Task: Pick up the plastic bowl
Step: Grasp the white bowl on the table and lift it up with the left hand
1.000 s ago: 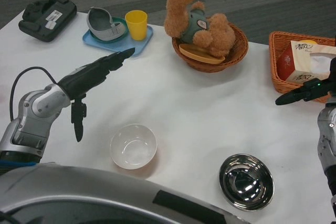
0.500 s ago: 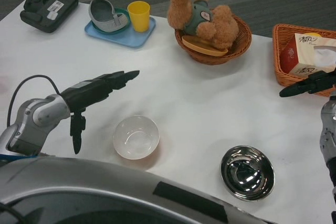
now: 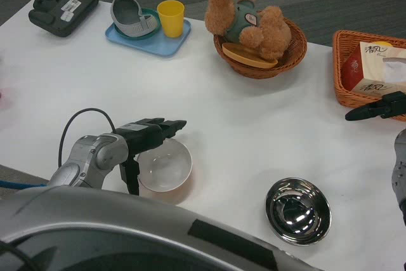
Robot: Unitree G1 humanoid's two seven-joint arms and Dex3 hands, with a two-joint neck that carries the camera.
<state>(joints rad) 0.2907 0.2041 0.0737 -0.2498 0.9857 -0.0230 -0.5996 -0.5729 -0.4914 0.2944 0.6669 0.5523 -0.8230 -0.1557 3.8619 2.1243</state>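
Upright, plastic bowl (image 3: pixel 165 165) (mouth up) beside left hand (image 3: pixel 147 134).

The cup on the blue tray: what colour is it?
Yellow; the cup stands on the blue tray, clear in the head view.

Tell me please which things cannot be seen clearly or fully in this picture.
- Head view: whether the left hand already touches the plastic bowl; its fingers cover the bowl's far rim.
- Right hand: the right edge cuts it off, so its state is unclear.
- Orange basket: cut by the right edge.
- Tissue box: print too small to read.
- Label on the black device: too small.
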